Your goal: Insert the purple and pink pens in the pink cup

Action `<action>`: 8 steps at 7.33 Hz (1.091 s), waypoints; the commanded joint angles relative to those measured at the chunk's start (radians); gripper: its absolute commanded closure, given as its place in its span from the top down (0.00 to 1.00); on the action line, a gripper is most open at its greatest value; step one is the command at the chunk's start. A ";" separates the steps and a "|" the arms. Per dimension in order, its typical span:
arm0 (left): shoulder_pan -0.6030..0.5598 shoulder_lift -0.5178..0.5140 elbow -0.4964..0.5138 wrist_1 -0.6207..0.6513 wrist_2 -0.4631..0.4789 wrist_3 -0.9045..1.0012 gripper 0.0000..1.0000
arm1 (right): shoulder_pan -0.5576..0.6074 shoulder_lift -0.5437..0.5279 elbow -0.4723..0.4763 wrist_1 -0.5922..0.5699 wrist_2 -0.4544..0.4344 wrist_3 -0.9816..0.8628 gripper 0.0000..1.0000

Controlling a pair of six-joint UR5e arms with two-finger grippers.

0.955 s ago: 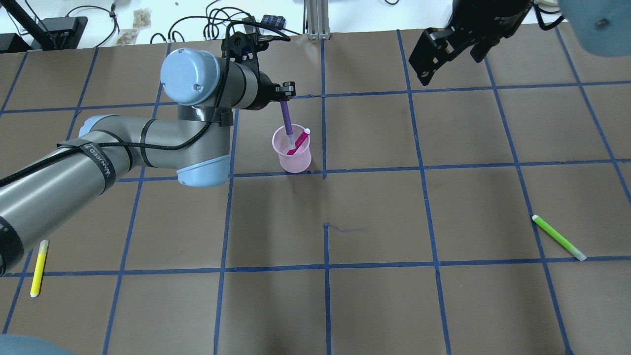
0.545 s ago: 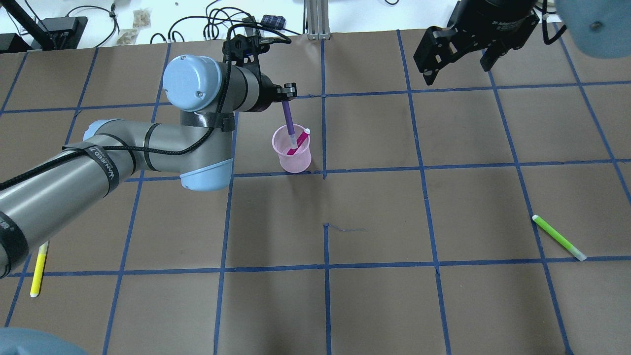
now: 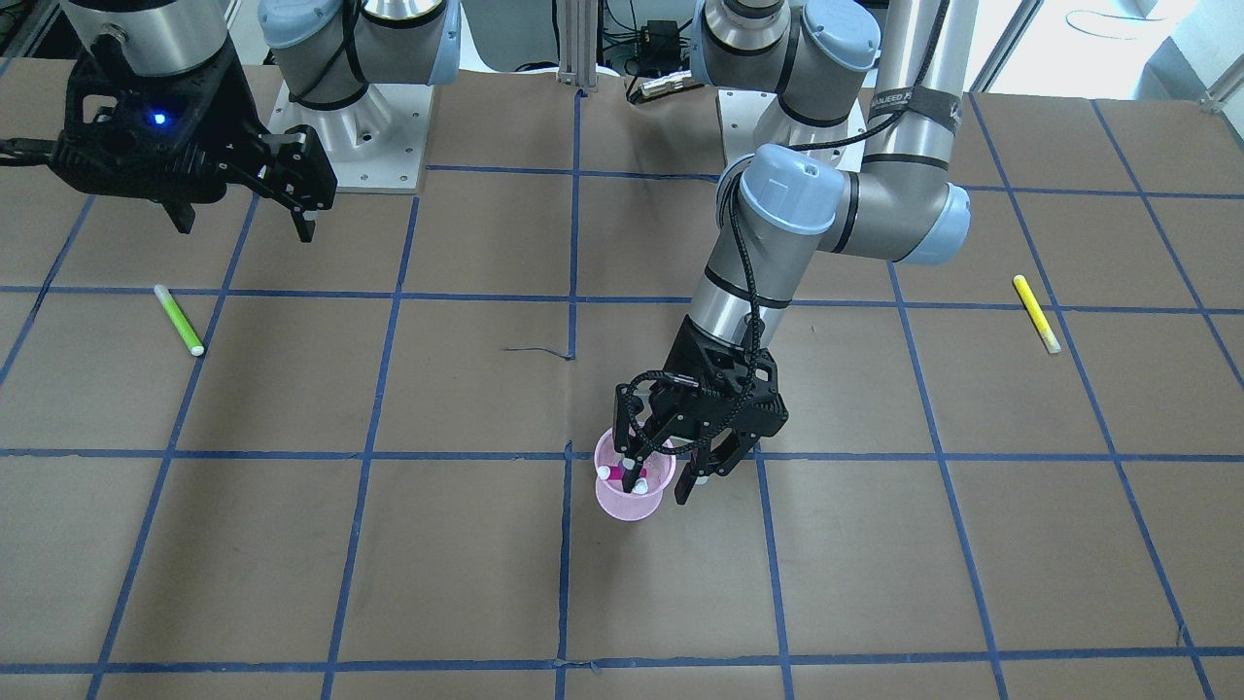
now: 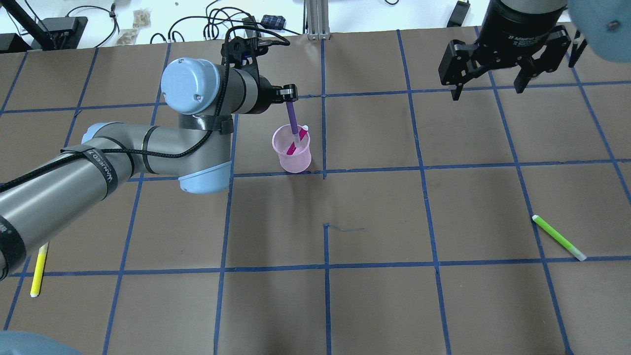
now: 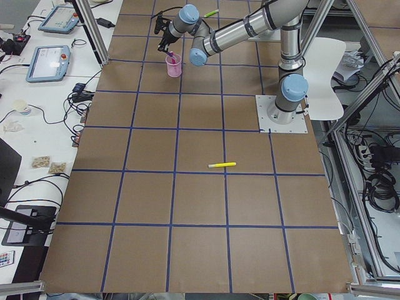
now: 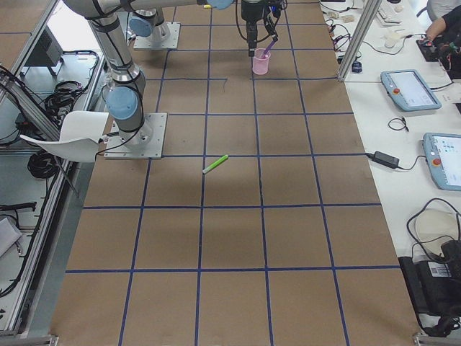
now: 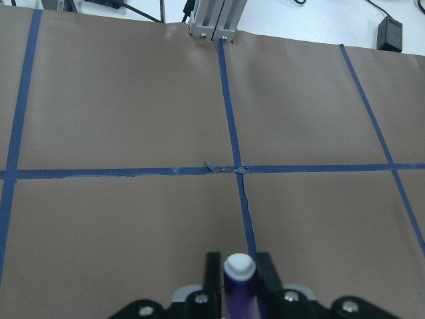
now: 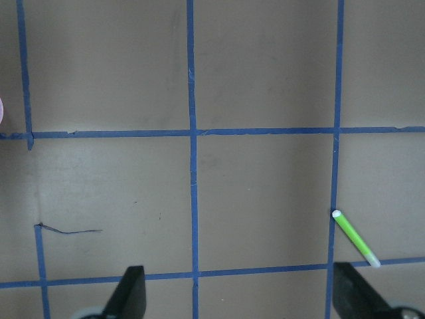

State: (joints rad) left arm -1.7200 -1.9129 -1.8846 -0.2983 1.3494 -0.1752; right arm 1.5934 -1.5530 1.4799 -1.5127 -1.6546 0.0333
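Note:
The translucent pink cup (image 4: 294, 157) stands upright on the brown mat, also in the front view (image 3: 632, 504). The pink pen (image 4: 299, 140) leans inside it, white cap above the rim. My left gripper (image 4: 291, 94) hangs just above and behind the cup, opening around the top of the purple pen (image 4: 293, 118), whose lower end is inside the cup. The left wrist view shows the pen's top (image 7: 239, 282) between the two fingers. My right gripper (image 4: 488, 88) is open and empty, high over the far right of the table.
A green highlighter (image 4: 558, 237) lies at the right, also in the right wrist view (image 8: 355, 238). A yellow highlighter (image 4: 38, 268) lies at the near left, partly under my left arm. Cables and an aluminium post sit beyond the mat's far edge.
My left gripper has opened slightly around the purple pen, which still stands in the cup beside the pink pen. My right gripper has moved right and turned.

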 commanded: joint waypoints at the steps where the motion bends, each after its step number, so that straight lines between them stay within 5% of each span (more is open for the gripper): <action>1: 0.003 0.026 -0.007 -0.005 -0.050 -0.001 1.00 | -0.001 0.005 0.025 -0.084 0.039 0.014 1.00; 8: 0.016 0.067 -0.048 -0.083 -0.012 -0.003 1.00 | 0.002 0.007 0.036 -0.132 0.093 0.023 1.00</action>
State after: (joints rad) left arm -1.7068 -1.8558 -1.9363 -0.3534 1.3304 -0.1779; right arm 1.5973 -1.5467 1.5220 -1.6521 -1.5906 0.0557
